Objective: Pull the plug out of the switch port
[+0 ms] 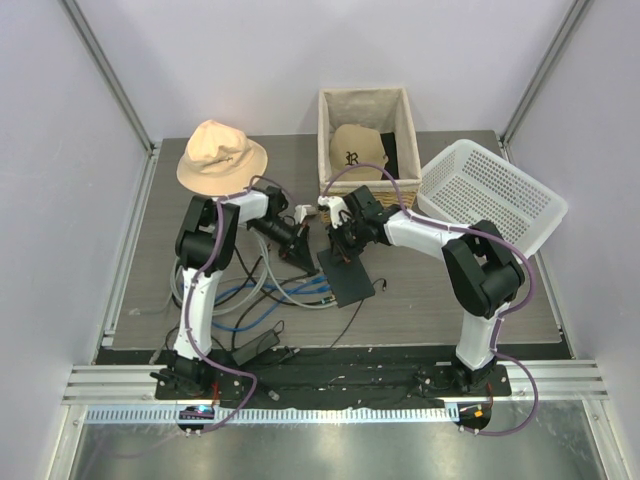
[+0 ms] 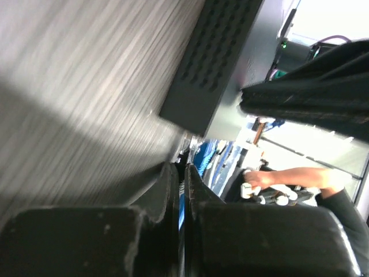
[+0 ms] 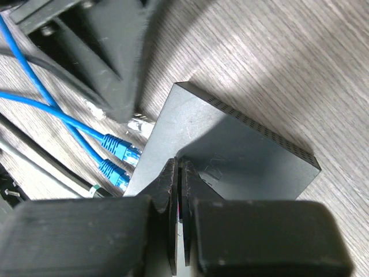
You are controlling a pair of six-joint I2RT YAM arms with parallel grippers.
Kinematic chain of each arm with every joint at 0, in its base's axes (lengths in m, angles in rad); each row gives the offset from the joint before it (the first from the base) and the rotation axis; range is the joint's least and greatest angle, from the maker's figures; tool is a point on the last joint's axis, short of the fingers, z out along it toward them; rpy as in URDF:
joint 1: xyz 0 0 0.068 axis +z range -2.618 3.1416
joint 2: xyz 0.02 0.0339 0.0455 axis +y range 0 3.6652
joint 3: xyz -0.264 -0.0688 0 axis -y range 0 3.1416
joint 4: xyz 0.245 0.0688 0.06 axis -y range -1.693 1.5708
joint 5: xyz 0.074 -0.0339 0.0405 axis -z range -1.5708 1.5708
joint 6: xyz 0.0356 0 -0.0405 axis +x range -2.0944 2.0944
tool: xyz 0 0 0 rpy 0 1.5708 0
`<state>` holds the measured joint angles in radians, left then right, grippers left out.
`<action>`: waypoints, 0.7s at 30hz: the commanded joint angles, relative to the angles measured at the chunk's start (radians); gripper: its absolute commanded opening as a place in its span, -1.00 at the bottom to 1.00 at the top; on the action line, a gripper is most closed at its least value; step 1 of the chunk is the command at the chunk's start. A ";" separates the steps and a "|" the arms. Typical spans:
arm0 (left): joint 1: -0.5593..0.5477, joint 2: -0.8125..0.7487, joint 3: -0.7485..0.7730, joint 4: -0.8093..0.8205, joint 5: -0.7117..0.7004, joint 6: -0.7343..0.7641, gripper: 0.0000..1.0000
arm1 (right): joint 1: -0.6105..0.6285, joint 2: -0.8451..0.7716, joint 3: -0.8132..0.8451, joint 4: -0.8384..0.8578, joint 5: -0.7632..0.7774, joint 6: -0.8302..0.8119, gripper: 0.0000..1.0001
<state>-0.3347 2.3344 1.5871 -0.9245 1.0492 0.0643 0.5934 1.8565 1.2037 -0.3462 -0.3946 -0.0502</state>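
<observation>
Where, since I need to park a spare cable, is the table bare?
Bare table lies right of the switch, bordered by the right arm and the white basket. A narrow strip runs left of the left arm. Crowded: blue cables left of the switch; bucket hat and wicker basket behind.

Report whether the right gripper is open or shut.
Shut. On the right gripper, the fingers stand together with only a thin slit between, tips over the switch.

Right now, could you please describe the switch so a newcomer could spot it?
Find the wicker basket at the far edge of the table, then look nearer, mid-table. The switch lies there: a flat black slab, the only box with blue cables plugged into its edge.
</observation>
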 commanded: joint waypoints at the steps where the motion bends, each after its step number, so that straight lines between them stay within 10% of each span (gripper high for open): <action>1: 0.013 -0.017 -0.111 0.036 -0.144 0.066 -1.00 | -0.010 -0.002 -0.044 -0.031 0.086 -0.025 -0.97; 17: 0.197 -0.107 0.335 -0.106 -0.510 0.213 -1.00 | -0.035 -0.025 -0.065 -0.017 0.105 -0.028 -0.97; 21: 0.197 -0.188 0.312 -0.073 -0.484 0.180 -0.35 | -0.040 -0.042 -0.069 -0.010 0.108 -0.033 -0.97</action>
<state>-0.1215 2.2681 1.9018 -1.0126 0.6121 0.2306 0.5640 1.8297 1.1698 -0.3141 -0.3622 -0.0517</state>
